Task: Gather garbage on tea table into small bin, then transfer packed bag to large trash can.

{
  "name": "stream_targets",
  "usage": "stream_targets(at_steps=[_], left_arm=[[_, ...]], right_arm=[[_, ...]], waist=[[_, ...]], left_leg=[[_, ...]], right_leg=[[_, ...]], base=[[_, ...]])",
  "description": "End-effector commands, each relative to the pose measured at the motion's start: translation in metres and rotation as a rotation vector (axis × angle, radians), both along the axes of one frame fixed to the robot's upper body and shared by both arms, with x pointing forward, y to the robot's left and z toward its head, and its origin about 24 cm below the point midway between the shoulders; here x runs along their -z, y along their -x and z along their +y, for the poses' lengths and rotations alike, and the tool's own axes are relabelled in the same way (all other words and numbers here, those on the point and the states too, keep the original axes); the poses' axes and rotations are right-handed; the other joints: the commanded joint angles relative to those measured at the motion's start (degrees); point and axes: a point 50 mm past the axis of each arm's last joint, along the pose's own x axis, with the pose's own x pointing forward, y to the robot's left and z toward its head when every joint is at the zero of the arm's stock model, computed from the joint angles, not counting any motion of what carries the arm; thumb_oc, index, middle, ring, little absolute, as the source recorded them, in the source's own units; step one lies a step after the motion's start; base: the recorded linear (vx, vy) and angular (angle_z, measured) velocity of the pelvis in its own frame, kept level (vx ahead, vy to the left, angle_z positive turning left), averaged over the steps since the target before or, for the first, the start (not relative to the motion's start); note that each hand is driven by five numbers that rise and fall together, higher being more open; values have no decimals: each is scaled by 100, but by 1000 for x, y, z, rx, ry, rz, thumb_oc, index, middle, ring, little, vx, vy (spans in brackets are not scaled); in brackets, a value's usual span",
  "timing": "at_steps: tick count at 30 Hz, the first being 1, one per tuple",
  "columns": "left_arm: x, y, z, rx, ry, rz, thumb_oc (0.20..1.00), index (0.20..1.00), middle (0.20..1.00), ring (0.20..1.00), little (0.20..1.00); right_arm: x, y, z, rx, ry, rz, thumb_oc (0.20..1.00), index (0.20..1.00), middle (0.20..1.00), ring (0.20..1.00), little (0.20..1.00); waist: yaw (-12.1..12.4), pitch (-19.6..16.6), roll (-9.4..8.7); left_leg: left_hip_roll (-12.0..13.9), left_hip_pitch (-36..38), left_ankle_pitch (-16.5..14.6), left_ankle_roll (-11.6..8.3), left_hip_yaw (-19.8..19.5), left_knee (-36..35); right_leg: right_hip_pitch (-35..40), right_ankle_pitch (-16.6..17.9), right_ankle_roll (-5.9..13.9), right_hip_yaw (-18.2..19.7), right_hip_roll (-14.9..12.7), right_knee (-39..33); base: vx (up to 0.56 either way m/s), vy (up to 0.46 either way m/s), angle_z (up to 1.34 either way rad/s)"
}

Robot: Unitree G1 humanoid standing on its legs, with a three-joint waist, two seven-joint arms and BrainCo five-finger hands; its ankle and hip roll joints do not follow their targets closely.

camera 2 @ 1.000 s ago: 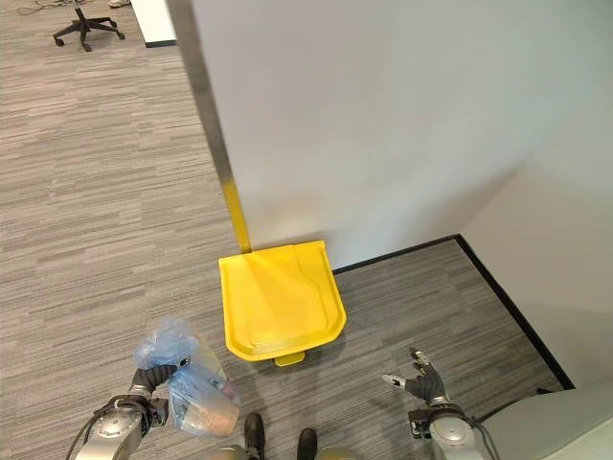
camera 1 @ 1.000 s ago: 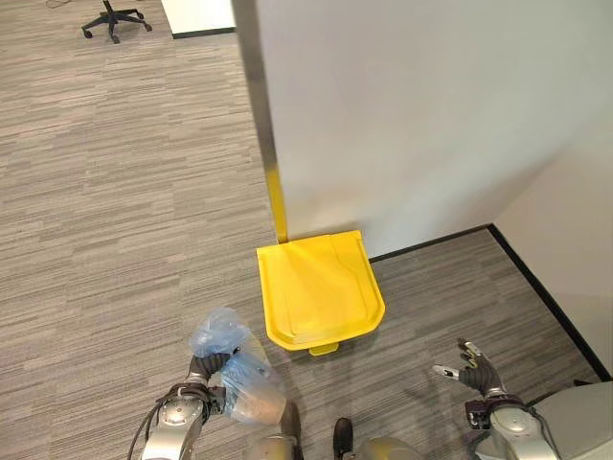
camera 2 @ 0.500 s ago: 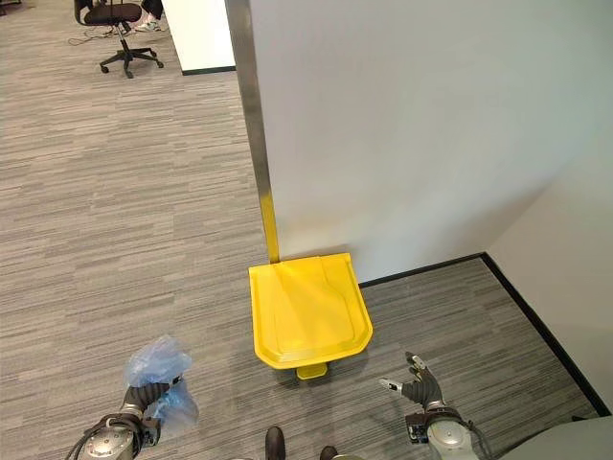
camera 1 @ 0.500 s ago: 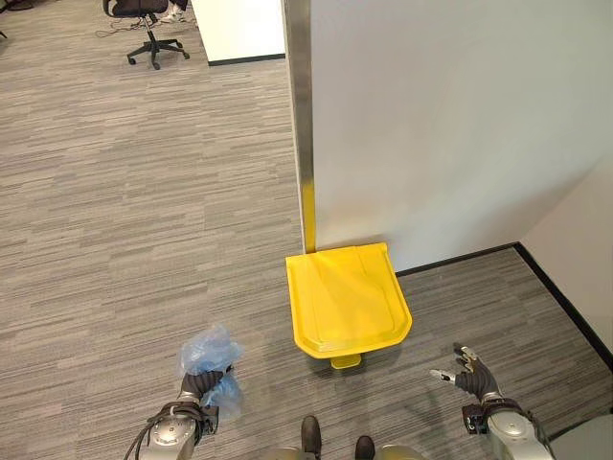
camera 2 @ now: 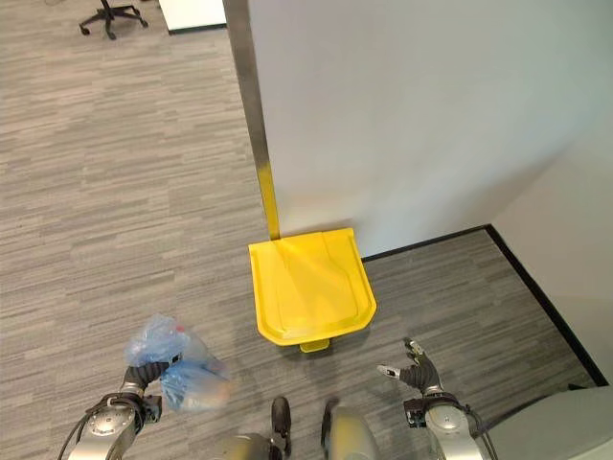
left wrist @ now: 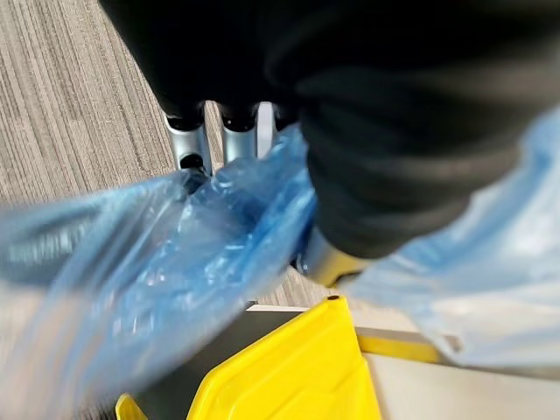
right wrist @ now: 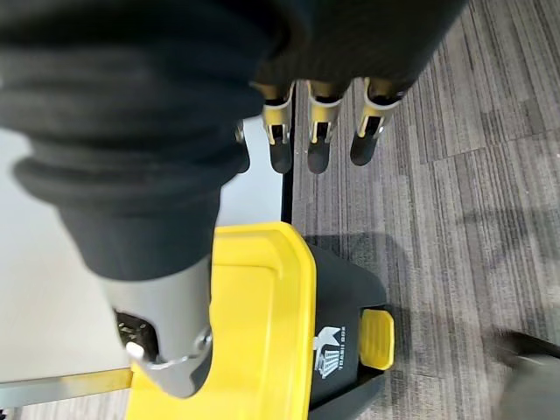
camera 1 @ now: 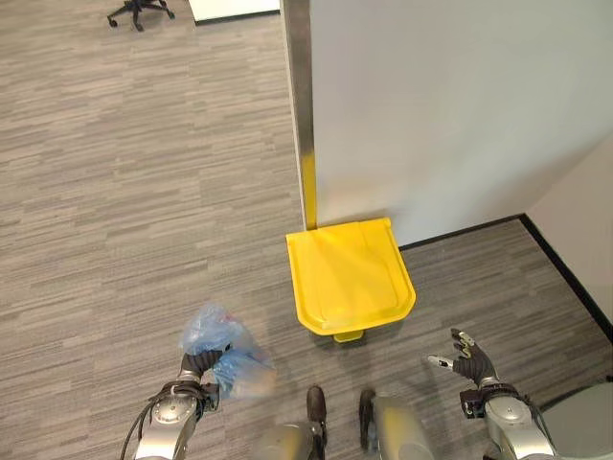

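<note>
A packed blue plastic bag (camera 1: 226, 347) hangs from my left hand (camera 1: 196, 367), whose fingers are curled round its gathered neck; the same bag (left wrist: 157, 280) billows past the fingers in the left wrist view. The large trash can (camera 1: 351, 280), black with a closed yellow lid and a yellow foot pedal (right wrist: 377, 336), stands on the floor against the white wall, ahead and to the right of the bag. My right hand (camera 1: 467, 361) hovers low to the right of the can, its fingers (right wrist: 317, 131) straight and holding nothing.
A white wall with a metal corner post (camera 1: 300, 105) rises right behind the can. A black baseboard (camera 1: 565, 273) runs along the right side. Grey carpet (camera 1: 134, 192) stretches to the left, with an office chair (camera 1: 140, 10) far back.
The bag has swung to the right and hangs fuller beside my left hand. The whole picture has shifted slightly, so the camera has moved. The right hand keeps its pose.
</note>
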Motion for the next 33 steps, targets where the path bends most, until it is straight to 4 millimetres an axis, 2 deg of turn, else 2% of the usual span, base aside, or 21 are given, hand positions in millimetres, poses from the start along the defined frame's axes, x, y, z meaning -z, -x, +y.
stream_targets(at_steps=[1,3,5,6,7,14,21,26,27,28,29,30,33], left_arm=[[-21,-2,17,-17,-45,-103,200,200,200,200,200],[-21,-6,15,-19,-37,-113,200,200,200,200,200],[-21,-7,14,-14,-36,-115,200,200,200,200,200],[-21,-7,14,-16,-38,-112,200,200,200,200,200],[-20,-7,11,-2,-32,-108,200,200,200,200,200],[-13,-8,9,-36,5,-95,200,200,200,200,200],[-14,-4,13,-46,-7,-95,200,200,200,200,200],[-15,-3,14,-33,-6,-97,200,200,200,200,200],[-16,-7,11,-1,-10,-96,200,200,200,200,200],[-16,-9,9,12,-10,-97,200,200,200,200,200],[-16,-9,9,12,-10,-97,200,200,200,200,200],[-16,-15,3,37,-9,-103,200,200,200,200,200],[-17,-23,-6,65,-2,-113,200,200,200,200,200]], right_arm=[[-8,-3,-8,21,24,-43,1000,1000,1000,1000,1000],[-6,0,-13,45,22,-38,1000,1000,1000,1000,1000],[-6,2,-15,53,23,-33,1000,1000,1000,1000,1000],[-4,4,-18,68,24,-26,1000,1000,1000,1000,1000],[-4,11,-25,108,18,-25,1000,1000,1000,1000,1000],[-5,17,-40,192,4,-37,1000,1000,1000,1000,1000],[-2,16,-35,173,-3,-21,1000,1000,1000,1000,1000],[2,5,-16,55,-17,8,1000,1000,1000,1000,1000],[0,-8,2,-41,-42,4,1000,1000,1000,1000,1000],[-1,-14,11,-78,-67,-5,1000,1000,1000,1000,1000],[-1,-14,11,-78,-67,-5,1000,1000,1000,1000,1000],[-7,-28,32,-142,-128,-39,1000,1000,1000,1000,1000],[-11,-41,65,-256,-188,-53,1000,1000,1000,1000,1000]], waist=[[-146,-305,-242],[-257,-278,-300],[-288,-274,-288],[-364,-276,-304],[-414,-413,-332],[-563,-688,-239],[-496,-641,-331],[-341,-533,-364],[-243,-509,-367],[-212,-506,-363],[-216,-504,-363],[-163,-488,-353],[-88,-450,-314]], left_leg=[[-119,813,-1492,-692,-458,611],[-225,953,-1643,-720,-646,718],[-232,985,-1699,-730,-722,765],[-284,1104,-1765,-726,-863,762],[-320,1281,-1869,-776,-1158,692],[0,1402,-1746,-892,-1206,446],[-145,1429,-1759,-765,-1224,365],[-274,1416,-1726,-698,-1263,330],[-298,1428,-1739,-686,-1321,324],[-303,1426,-1739,-685,-1343,322],[-301,1426,-1741,-685,-1345,323],[-301,1402,-1737,-685,-1391,329],[-298,1327,-1727,-692,-1449,357]], right_leg=[[301,1259,276,-287,-154,-1561],[107,1387,338,-318,-72,-1920],[98,1420,365,-316,-51,-1982],[-83,1527,380,-181,33,-1888],[44,1560,246,116,65,-1740],[101,1635,174,2,153,-1668],[136,1814,307,208,210,-1830],[119,1864,339,313,132,-1834],[118,1866,295,293,85,-1849],[113,1867,278,273,73,-1858],[115,1866,278,270,73,-1858],[92,1873,249,230,52,-1865],[60,1876,212,145,6,-1892]], base=[[296,-8,60],[274,-35,63],[224,-44,55],[428,-121,77],[373,-106,82],[139,-76,41],[-52,25,-15],[-40,28,-8],[21,2,11],[22,1,23],[29,-15,23],[13,-13,23],[8,-17,20]])
